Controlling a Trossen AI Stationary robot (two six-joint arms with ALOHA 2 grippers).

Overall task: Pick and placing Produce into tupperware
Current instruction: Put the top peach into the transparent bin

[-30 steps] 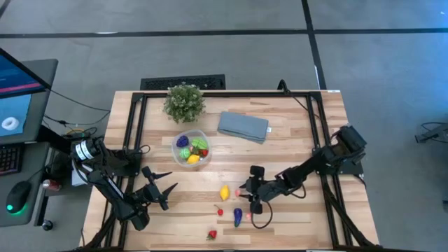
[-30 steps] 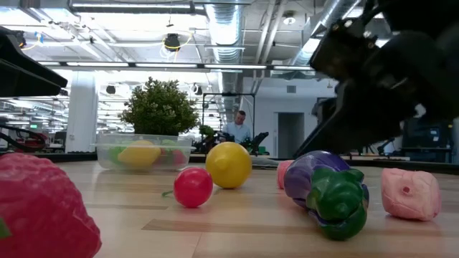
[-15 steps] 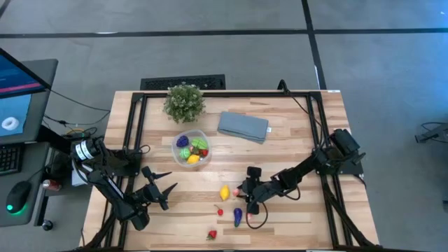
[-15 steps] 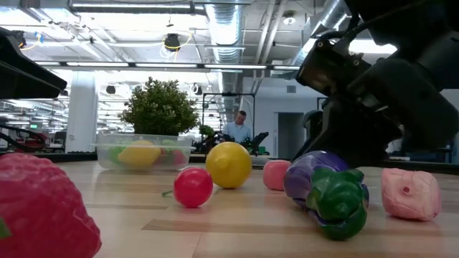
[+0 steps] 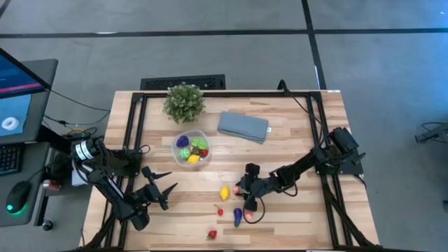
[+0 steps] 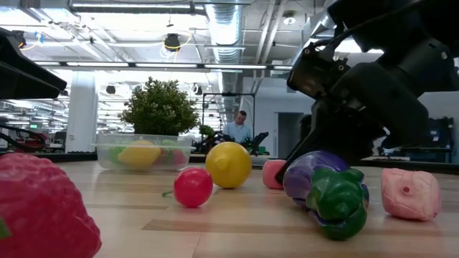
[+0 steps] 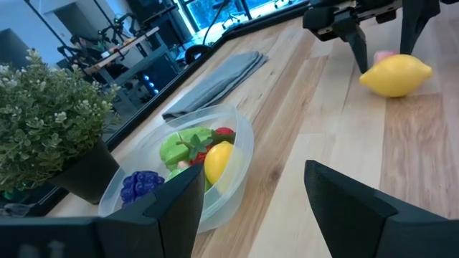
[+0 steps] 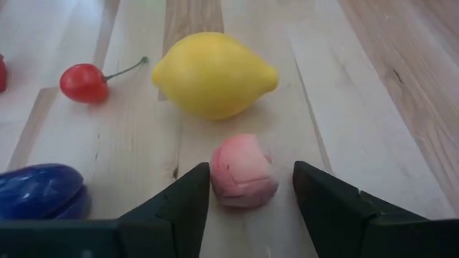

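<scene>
The clear round tupperware [image 5: 191, 149] holds several toy pieces, yellow, green, red and blue [image 7: 193, 154]. On the wood near the front lie a yellow lemon [image 8: 214, 74], a red cherry [image 8: 84, 82], a purple eggplant [image 6: 326, 190], a strawberry [image 5: 212, 235] and a pink piece [image 8: 242, 172]. My right gripper [image 8: 251, 204] is open and low over the table, one finger on either side of the pink piece, one of them close beside it. My left gripper [image 5: 168, 192] waits open at the front left, pointing at the tupperware.
A leafy potted plant [image 5: 184, 101] stands at the back, just behind the tupperware. A folded grey-blue cloth [image 5: 243, 127] lies to its right. Another pink piece [image 6: 410, 193] lies near the eggplant. Black frame rails [image 5: 133, 119] run along the table's sides. A person [image 6: 240, 125] sits far off in the room.
My right gripper has moved toward the table's left edge and sunk a little, coming in around the pink piece beside the lemon. That piece has shifted a little left, toward the lemon; the other produce on the table lies where it was.
</scene>
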